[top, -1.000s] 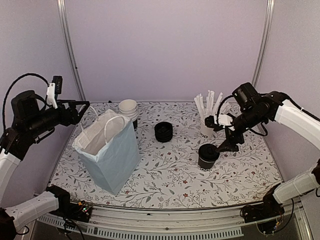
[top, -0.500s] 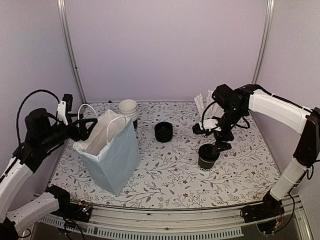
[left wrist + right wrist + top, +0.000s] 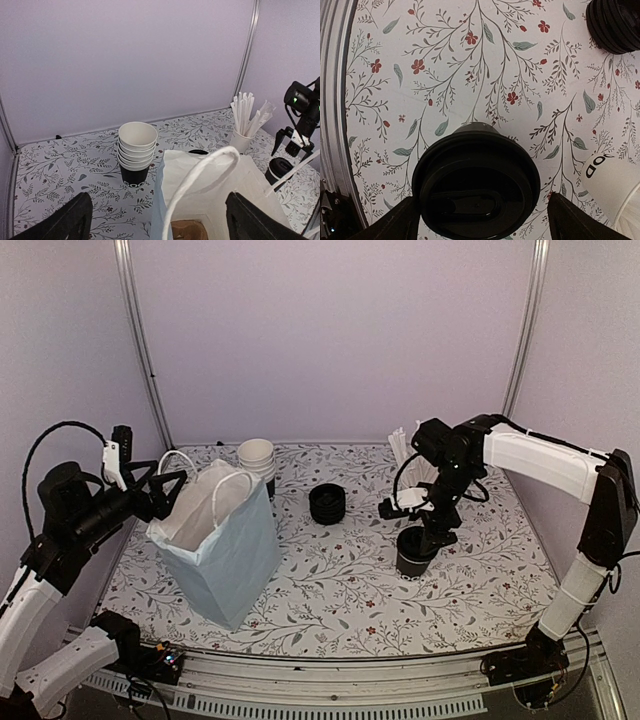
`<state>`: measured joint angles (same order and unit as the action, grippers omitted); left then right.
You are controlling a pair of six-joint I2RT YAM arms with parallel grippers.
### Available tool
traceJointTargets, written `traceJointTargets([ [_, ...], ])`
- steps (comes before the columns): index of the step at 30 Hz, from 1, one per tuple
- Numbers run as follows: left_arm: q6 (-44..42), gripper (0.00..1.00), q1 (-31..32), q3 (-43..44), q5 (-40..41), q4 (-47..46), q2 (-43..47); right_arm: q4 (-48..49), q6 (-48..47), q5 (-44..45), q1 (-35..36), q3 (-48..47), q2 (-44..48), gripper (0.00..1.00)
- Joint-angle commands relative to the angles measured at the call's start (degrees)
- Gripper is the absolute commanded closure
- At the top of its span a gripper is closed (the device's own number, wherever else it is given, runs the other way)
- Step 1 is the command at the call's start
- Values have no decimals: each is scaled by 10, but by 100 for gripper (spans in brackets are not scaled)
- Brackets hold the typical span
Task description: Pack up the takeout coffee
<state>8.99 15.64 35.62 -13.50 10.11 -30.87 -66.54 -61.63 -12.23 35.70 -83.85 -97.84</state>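
The takeout coffee (image 3: 413, 552), a black cup with a round black lid, stands on the floral table right of centre. My right gripper (image 3: 432, 530) hangs open just above it, pointing down. In the right wrist view the lid (image 3: 476, 182) fills the space between the two spread fingers of the right gripper (image 3: 480, 222), which do not touch it. A light blue paper bag (image 3: 225, 540) stands open at the left. My left gripper (image 3: 165, 485) is open beside the bag's upper left edge. In the left wrist view the left gripper (image 3: 160, 225) looks across the table past a white handle.
A nested stack of cups (image 3: 256, 460) stands behind the bag. A stack of black lids (image 3: 327, 503) sits mid-table. A white cup of wrapped straws (image 3: 412, 480) is just behind the coffee. A brown cardboard carrier (image 3: 187, 230) lies inside the bag.
My right arm has swung left and come down over the coffee cup, its gripper now pointing down at the lid. The left gripper has moved down beside the bag.
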Motion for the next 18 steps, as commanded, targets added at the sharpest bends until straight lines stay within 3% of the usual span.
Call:
traceJointTargets([
  [1, -6, 5, -7, -5, 1, -14, -1, 6, 10, 16, 8, 16, 2, 12],
  [18, -5, 5, -8, -4, 2, -12, -6, 15, 28, 16, 22, 40, 14, 33],
])
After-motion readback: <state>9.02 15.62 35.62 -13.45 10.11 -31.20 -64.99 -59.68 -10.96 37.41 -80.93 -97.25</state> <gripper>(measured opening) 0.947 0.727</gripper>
